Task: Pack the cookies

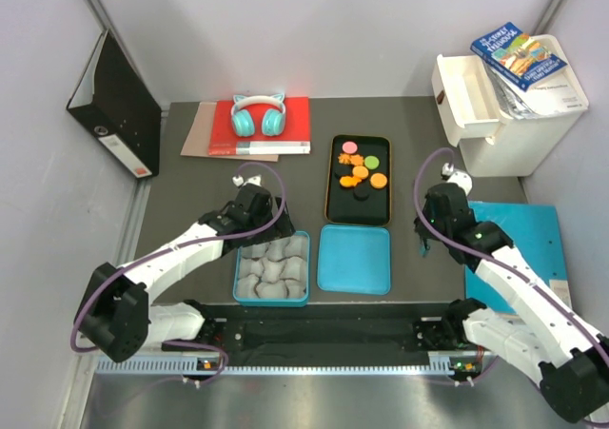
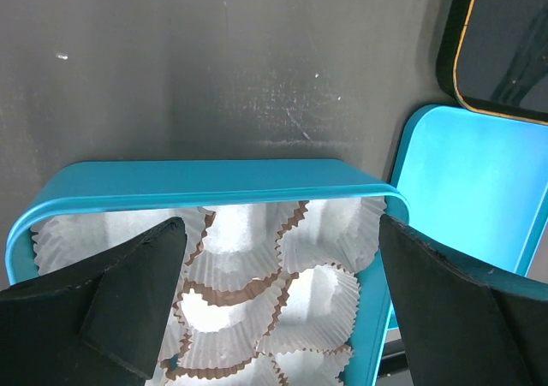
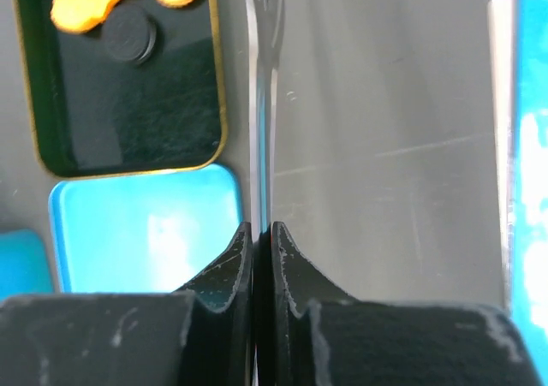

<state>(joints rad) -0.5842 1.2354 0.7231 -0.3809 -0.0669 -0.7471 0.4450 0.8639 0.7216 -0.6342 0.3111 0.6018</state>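
The cookies (image 1: 359,174), orange, black, pink and green discs, lie in a black gold-rimmed tray (image 1: 333,205). Some also show at the top left of the right wrist view (image 3: 86,9). A blue tin (image 1: 237,272) filled with white crinkled paper cups (image 2: 231,266) stands in front, with its blue lid (image 1: 354,258) beside it on the right. My left gripper (image 2: 281,223) is open and empty, hovering over the tin's far rim (image 2: 214,176). My right gripper (image 3: 261,228) is shut on a thin metal utensil (image 3: 262,103), seen edge-on and pointing forward, right of the tray and lid.
A red book with teal headphones (image 1: 259,115) lies at the back. A black binder (image 1: 114,106) leans at the left wall. A white drawer unit (image 1: 504,106) with a book on it stands back right. A blue mat (image 1: 519,239) lies at the right.
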